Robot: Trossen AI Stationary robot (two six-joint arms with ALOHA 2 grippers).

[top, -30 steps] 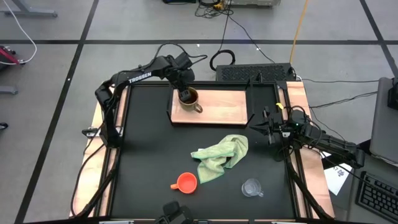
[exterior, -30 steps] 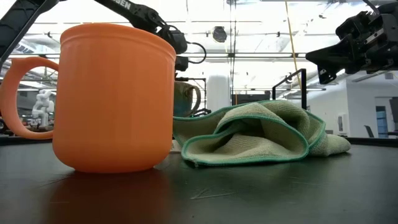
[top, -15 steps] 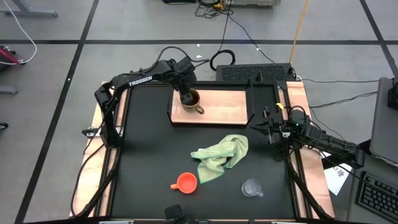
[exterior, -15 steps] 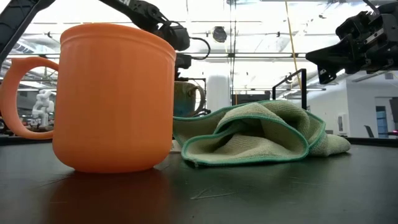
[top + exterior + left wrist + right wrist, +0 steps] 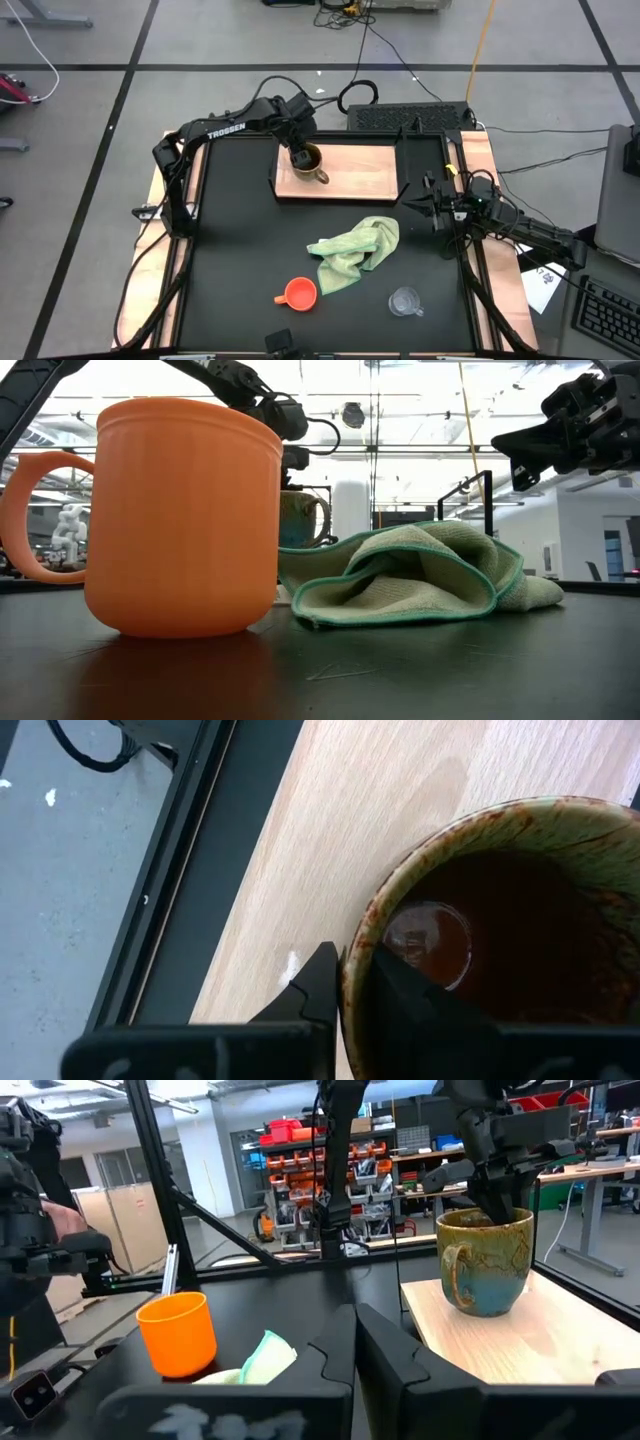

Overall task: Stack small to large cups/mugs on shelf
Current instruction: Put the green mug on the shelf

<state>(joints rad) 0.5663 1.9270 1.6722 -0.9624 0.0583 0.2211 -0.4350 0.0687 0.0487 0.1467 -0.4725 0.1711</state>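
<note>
Shelf (image 5: 360, 172) unchanged, left pincer (image 5: 299, 157) still gripping mug (image 5: 309, 163)

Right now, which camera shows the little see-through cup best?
The high view: the clear glass cup sits in the open on the black table, right of the orange cup. The low view and both wrist views do not show it at all.
</note>
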